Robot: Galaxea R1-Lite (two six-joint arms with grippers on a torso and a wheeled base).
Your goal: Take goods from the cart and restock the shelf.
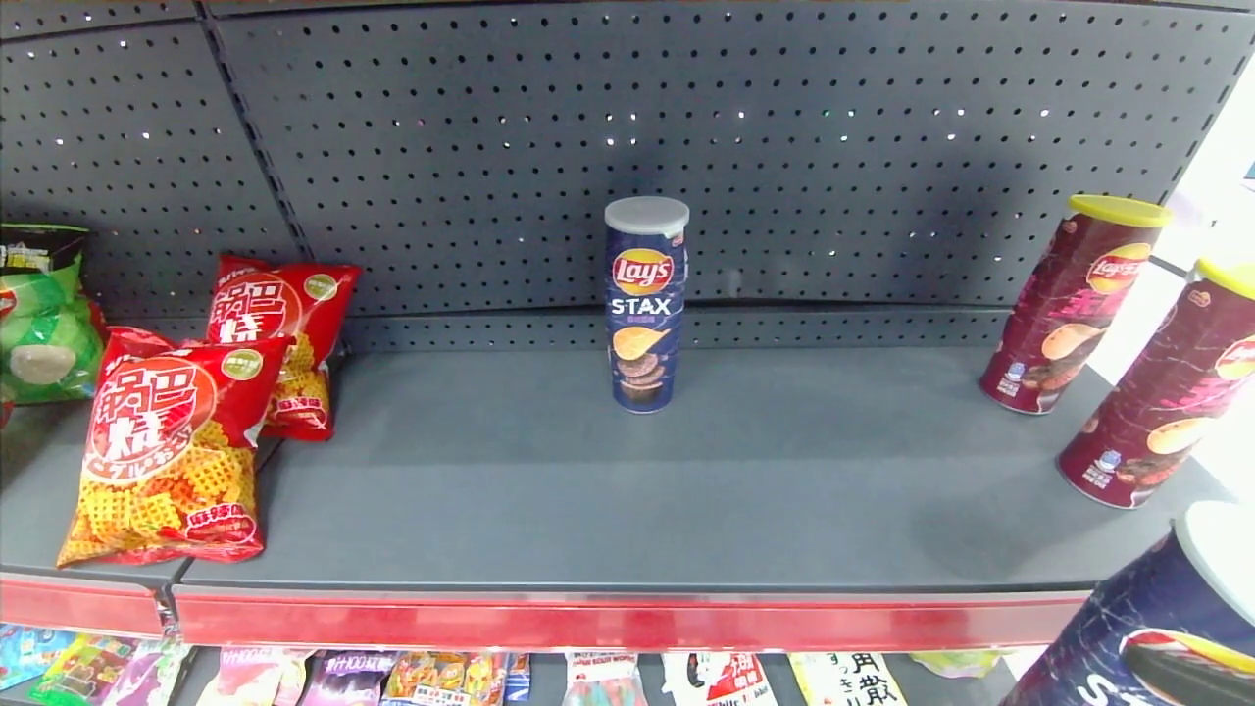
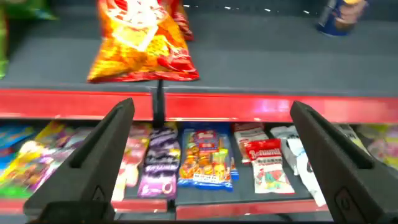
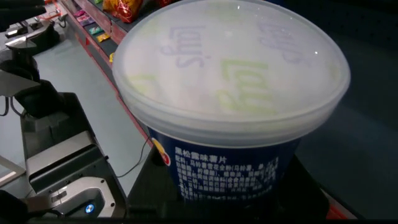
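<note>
Tools: left tool hangs wide open before the red front edge of the shelf, right tool grips a blue chip can just off its front right corner, with another blue can upright mid-shelf.

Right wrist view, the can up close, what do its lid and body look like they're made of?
On the can, the lid looks like translucent frosted plastic: print shows faintly through it. The body looks like a glossy blue printed wrap, perhaps over cardboard; its core cannot be told.
</note>
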